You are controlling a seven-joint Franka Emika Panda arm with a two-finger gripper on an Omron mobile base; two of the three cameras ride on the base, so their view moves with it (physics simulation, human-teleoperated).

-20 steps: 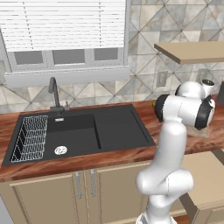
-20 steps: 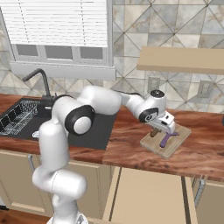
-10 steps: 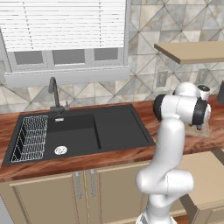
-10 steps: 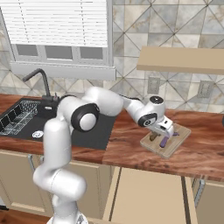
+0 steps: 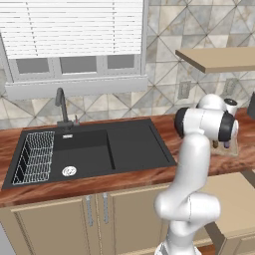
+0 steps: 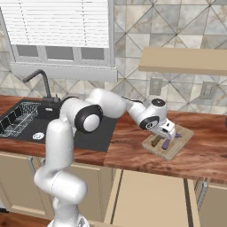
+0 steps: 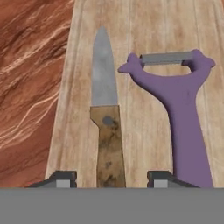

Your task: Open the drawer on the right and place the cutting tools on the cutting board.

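The cutting board (image 7: 144,30) lies on the wooden counter, and on it a knife (image 7: 105,109) with a brown handle rests flat beside a purple peeler (image 7: 179,105). My gripper (image 7: 111,178) is open just above the board, its fingertips (image 7: 63,177) standing apart on either side of the knife handle without touching it. From the right base view, the gripper (image 6: 165,131) hovers low over the board (image 6: 181,142), with the knife (image 6: 155,141) and the peeler (image 6: 166,142) under it. The drawer (image 6: 150,195) stands pulled out below the counter, its pale inside facing up.
A black sink (image 6: 26,124) with a wire rack and a dark faucet (image 6: 42,82) sits left of the arm. A thick tan wall shelf (image 6: 186,60) hangs above the board. The open drawer (image 5: 234,199) juts out beside the robot's base.
The hand has come down onto the board, and its open jaws are now on either side of the handle of the knife, which still lies beside the peeler.
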